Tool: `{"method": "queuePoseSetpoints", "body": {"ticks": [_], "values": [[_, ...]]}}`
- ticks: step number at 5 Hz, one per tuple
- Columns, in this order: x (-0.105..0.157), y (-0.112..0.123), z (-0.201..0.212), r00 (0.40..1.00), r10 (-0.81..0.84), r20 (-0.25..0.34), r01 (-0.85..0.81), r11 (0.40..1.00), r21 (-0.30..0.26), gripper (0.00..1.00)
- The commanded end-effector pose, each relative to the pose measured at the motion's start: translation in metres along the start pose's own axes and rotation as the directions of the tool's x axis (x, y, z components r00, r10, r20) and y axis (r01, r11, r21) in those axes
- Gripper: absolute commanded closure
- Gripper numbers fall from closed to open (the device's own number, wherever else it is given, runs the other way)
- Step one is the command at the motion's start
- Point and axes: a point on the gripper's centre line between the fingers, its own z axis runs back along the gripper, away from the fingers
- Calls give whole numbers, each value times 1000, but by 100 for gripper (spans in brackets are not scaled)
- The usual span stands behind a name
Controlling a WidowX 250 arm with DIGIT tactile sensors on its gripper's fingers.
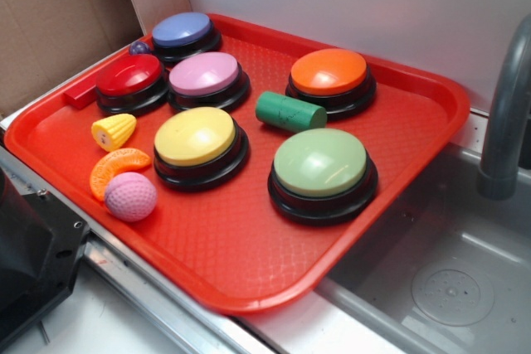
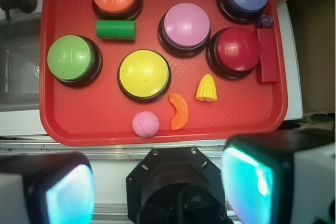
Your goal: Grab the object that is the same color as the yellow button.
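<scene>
The small yellow corn-cob piece, the object (image 1: 114,131) (image 2: 206,88), lies on the red tray (image 1: 241,246) (image 2: 105,124) near its left edge, just left of the yellow button (image 1: 196,137) (image 2: 143,73). My gripper (image 2: 157,187) hangs high above the tray's near rim, over the robot's black base, far from the corn. Its two fingers (image 2: 68,192) stand wide apart and open with nothing between them. The exterior view does not show the gripper.
On the tray also lie an orange crescent slice (image 1: 116,167) (image 2: 179,111), a pink dimpled ball (image 1: 130,196) (image 2: 145,124), a green cylinder (image 1: 290,112) (image 2: 115,30), and green (image 1: 320,163), orange (image 1: 328,72), pink (image 1: 204,74), red (image 1: 129,76) and blue (image 1: 181,29) buttons. A sink (image 1: 448,279) lies to the right.
</scene>
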Motion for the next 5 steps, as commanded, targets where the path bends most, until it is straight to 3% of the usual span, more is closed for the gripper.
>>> {"method": "queuePoseSetpoints", "body": {"ticks": [1, 3, 4, 5], "values": [[0, 0, 0, 1000, 0, 0, 0, 1000, 0, 0], [37, 36, -30, 971, 235, -45, -235, 972, -7, 0], [46, 63, -45, 923, 385, -20, -386, 922, -37, 0], [47, 80, -64, 867, 498, 5, -498, 867, -13, 0]]}}
